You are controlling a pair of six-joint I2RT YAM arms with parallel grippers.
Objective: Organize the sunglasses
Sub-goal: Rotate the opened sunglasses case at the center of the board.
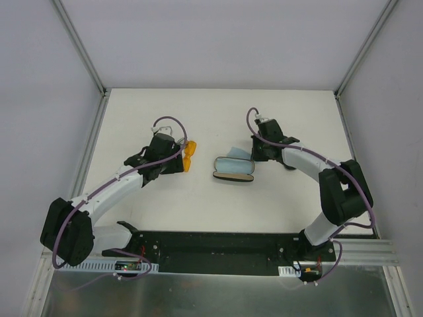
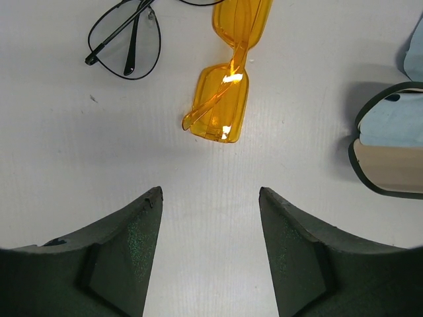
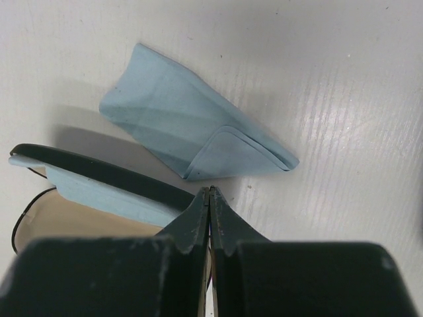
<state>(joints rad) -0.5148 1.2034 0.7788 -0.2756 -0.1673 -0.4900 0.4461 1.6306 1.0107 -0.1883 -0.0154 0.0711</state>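
1. The left gripper point(image 2: 209, 195) is hovering over the table point(image 2: 66, 145), its fingers standing apart and gripping nothing.
2. The orange sunglasses point(image 2: 221, 105) are lying on the table just beyond it.
3. The wire-framed sunglasses point(image 2: 129, 49) are lying farther out, near the orange pair's left.
4. The right gripper point(image 3: 209, 191) is keeping its fingers pressed together, empty, by the open case point(image 3: 99, 175).
5. A blue cloth point(image 3: 192, 125) is lying beyond that.

Reference is the open case point(image 1: 233, 169): you've got a cloth point(image 2: 396, 125) inside it, a second cloth point(image 3: 198, 132) just behind it, plastic sunglasses point(image 2: 221, 99) to its left, and wire-framed sunglasses point(image 2: 125, 39) just beyond those, farther from the case.
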